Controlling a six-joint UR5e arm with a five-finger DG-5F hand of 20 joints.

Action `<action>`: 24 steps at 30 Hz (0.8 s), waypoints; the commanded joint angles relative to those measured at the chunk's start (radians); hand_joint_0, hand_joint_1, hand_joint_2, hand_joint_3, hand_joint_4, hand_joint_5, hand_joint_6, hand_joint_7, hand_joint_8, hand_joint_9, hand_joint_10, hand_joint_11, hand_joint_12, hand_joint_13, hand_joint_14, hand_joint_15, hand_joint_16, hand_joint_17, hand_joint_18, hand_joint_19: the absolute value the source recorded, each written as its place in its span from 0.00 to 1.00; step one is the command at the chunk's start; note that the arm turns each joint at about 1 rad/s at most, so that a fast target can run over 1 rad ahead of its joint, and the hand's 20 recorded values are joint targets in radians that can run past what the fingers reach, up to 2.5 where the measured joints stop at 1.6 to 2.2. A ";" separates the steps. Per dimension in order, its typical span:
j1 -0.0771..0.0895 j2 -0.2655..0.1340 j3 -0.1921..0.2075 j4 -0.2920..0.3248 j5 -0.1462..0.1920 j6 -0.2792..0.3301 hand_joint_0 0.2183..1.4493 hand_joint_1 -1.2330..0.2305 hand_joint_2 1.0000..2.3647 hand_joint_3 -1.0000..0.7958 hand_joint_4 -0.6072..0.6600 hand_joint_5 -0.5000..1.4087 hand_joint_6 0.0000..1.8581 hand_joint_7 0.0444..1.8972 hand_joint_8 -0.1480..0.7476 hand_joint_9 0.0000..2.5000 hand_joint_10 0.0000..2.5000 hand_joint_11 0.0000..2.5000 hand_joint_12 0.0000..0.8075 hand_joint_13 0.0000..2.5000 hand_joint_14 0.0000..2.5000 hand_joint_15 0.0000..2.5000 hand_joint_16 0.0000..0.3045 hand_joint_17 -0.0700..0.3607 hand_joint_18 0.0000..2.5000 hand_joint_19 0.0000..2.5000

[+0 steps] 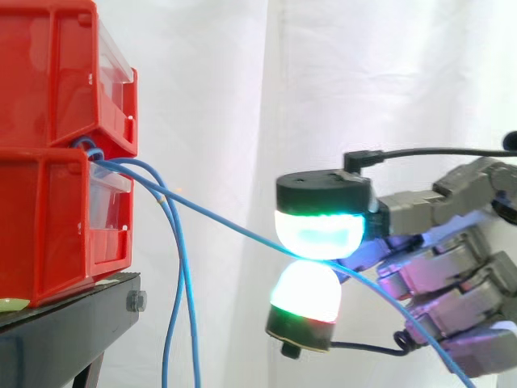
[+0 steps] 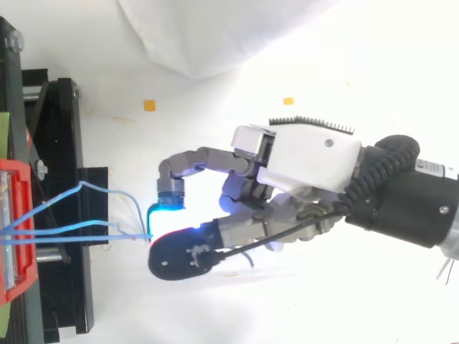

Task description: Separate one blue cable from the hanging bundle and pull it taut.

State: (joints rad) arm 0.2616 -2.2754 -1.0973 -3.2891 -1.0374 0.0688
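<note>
Several thin blue cables come out between the two stacked red bins at the left of the side view. One blue cable runs in a nearly straight line from the bins down to the right into my hand. Two glowing pads pinch it between them, one above and one below. Past the pinch the cable slopes down to the lower right. The other blue cables hang loosely beside the stand. In the top view the pinched cable stretches from the bins to the pads.
The red bins sit on a black stand at the left. A white curtain hangs behind the work. In the top view small orange marks lie on the white floor.
</note>
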 commanded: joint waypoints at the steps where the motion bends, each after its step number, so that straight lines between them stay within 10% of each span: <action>1: 0.001 0.037 -0.050 0.019 -0.003 -0.001 0.46 0.37 0.02 0.40 0.50 0.33 0.27 0.77 0.09 0.77 1.00 0.60 0.13 0.54 1.00 0.52 0.18 0.45 0.63 0.32; 24: -0.009 0.105 -0.053 -0.109 -0.013 -0.052 0.46 0.38 0.02 0.41 0.50 0.33 0.27 0.77 0.09 0.77 1.00 0.60 0.12 0.54 1.00 0.51 0.17 0.43 0.63 0.35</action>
State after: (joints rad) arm 0.2565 -2.1786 -1.1505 -3.3768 -1.0482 0.0228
